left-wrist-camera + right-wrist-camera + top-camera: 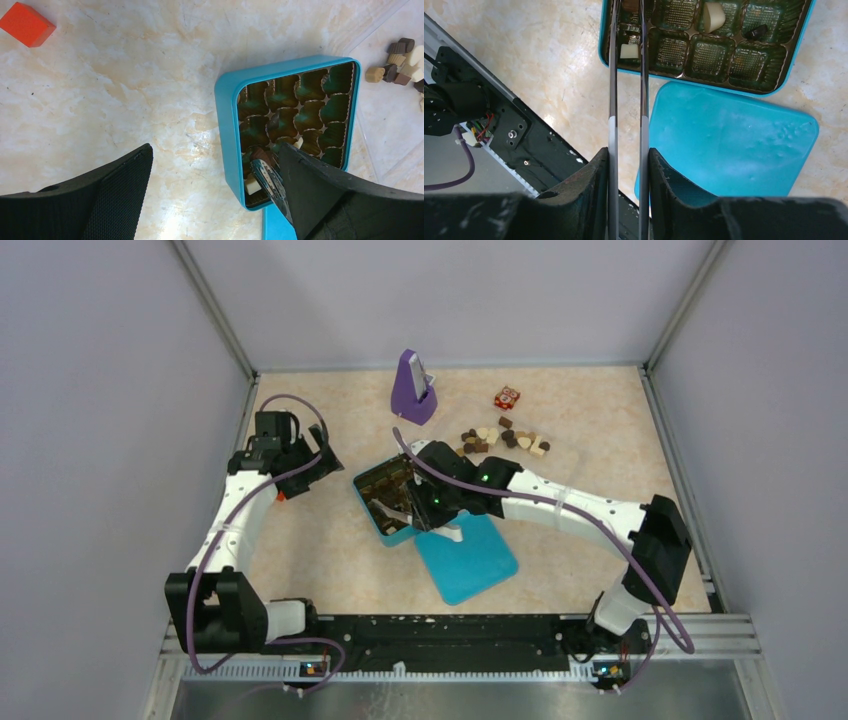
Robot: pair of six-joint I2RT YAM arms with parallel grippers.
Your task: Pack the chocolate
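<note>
Our right gripper [628, 165] has its 2 fingers closed on slim metal tongs [613, 100], and the tong tips reach into the square teal tin [385, 530] with a gold cupped tray. A few small brown and cream chocolate pieces [505, 438] sit in the cups. Most are heaped on the marbled table [300, 550] beyond the tin. Our left gripper [308, 466] hangs beside the tin, spread wide and holding nothing.

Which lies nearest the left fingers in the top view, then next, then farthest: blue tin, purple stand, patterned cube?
1. the blue tin, just right of the left fingers.
2. the purple stand, farther back, mid-table.
3. the patterned cube, back right, farthest.
</note>
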